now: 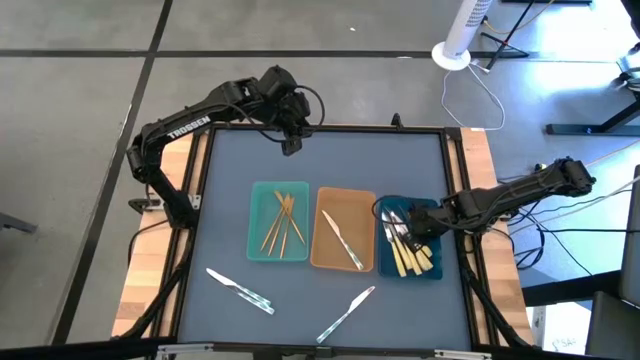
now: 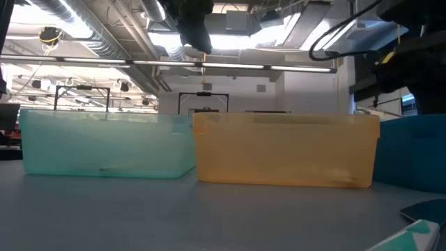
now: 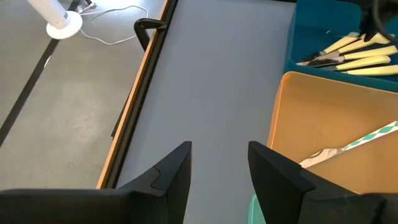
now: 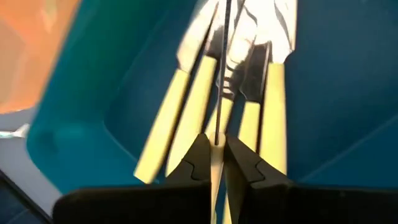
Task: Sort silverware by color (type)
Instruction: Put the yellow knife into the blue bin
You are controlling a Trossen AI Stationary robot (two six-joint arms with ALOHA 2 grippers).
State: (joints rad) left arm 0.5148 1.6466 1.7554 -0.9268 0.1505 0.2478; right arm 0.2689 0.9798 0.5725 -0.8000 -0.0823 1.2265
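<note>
Three trays stand side by side: teal (image 1: 278, 222) with gold utensils (image 1: 284, 222), tan (image 1: 343, 228) with one silver knife (image 1: 341, 240), and dark blue (image 1: 408, 240) with yellow-handled utensils (image 1: 412, 258). Three silver utensils (image 1: 240, 290) (image 1: 345, 313) lie flat on the grey mat near the front. My right gripper (image 4: 216, 144) is low over the blue tray, shut on a yellow-handled utensil. My left gripper (image 3: 219, 167) hangs open and empty above the mat's far edge, beyond the teal tray. My right gripper pinches a yellow-handled utensil by its handle (image 4: 215, 167) between the two fingers. The fingers slant steeply down from above and lie along it. Its thin metal end (image 4: 222, 74) juts out ahead of the fingertips, over the utensils in the blue tray. Whether it touches them I cannot tell.
The mat's raised wooden border (image 1: 470, 150) runs around the table. In the low view the teal tray (image 2: 104, 146), the tan tray (image 2: 286, 150) and the blue tray (image 2: 418, 150) stand as a wall across the table. A white fan base (image 1: 452, 55) stands on the floor beyond.
</note>
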